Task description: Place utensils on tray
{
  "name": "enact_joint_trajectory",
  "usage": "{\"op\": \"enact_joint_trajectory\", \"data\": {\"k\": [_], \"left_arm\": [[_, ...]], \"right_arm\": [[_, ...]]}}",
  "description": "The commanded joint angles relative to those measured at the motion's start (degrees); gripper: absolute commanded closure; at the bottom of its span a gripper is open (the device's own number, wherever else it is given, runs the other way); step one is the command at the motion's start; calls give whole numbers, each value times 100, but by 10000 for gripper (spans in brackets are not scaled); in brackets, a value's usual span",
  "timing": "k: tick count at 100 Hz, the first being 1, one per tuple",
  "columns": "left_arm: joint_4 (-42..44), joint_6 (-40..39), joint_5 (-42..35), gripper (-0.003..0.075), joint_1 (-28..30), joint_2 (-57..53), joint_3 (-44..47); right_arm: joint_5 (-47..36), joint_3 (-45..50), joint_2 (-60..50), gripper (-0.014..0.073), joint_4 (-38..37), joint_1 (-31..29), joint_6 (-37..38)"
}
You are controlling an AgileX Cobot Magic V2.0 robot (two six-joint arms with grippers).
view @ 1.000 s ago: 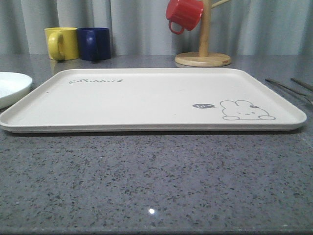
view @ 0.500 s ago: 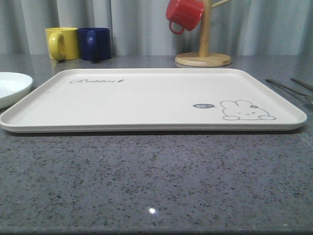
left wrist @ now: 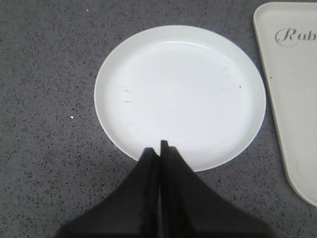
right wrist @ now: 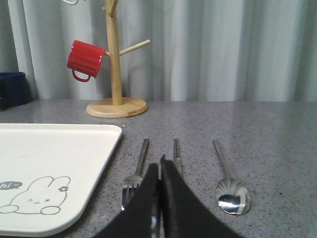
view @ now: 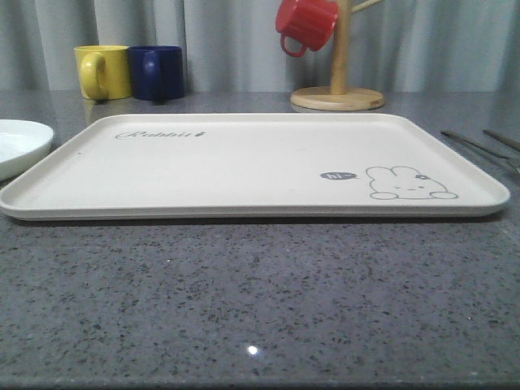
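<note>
The cream tray (view: pixel 244 162) with a rabbit drawing lies bare in the middle of the table. To its right on the grey tabletop lie the utensils side by side: a fork (right wrist: pixel 137 171), a knife (right wrist: pixel 177 154) and a spoon (right wrist: pixel 229 187); in the front view their handles (view: pixel 479 146) show at the right edge. My right gripper (right wrist: pixel 160 163) is shut and empty, hovering over the fork and knife. My left gripper (left wrist: pixel 159 146) is shut and empty above the near rim of a round white plate (left wrist: pixel 180 94).
A yellow mug (view: pixel 103 71) and a blue mug (view: pixel 157 72) stand at the back left. A wooden mug tree (view: pixel 338 85) with a red mug (view: pixel 304 24) stands at the back right. The white plate's rim (view: pixel 20 146) is left of the tray.
</note>
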Motion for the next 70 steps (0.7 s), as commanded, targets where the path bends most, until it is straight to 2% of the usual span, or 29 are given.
{"op": "enact_joint_trajectory", "data": {"k": [1,12,24,31,36,52,70], "left_arm": [[5,22,-244,718,-1,114,-208],[5,22,-218,598,-1,140,-208],[-5,22,-218,364,-1,140,-208],[-19,0,-228,267,-1,140,-208],[-94,1,-228,242,-1,140,-208],[-127,-26,-276,245,-1,196,-233],[-94,-26,-132,245,-1,816,-753]], "right_arm": [[-473,11,-106,662,13,-41,-44],[-473,11,-106,662,13,-41,-44],[-473,11,-106,662,13,-41,-44],[-473,11,-106,662,13,-41,-44],[-473,11,-106,662,13,-41,-44],[-473,11,-106,662,13,-41,-44],[-473,11,-106,662,13,-41,-44]]}}
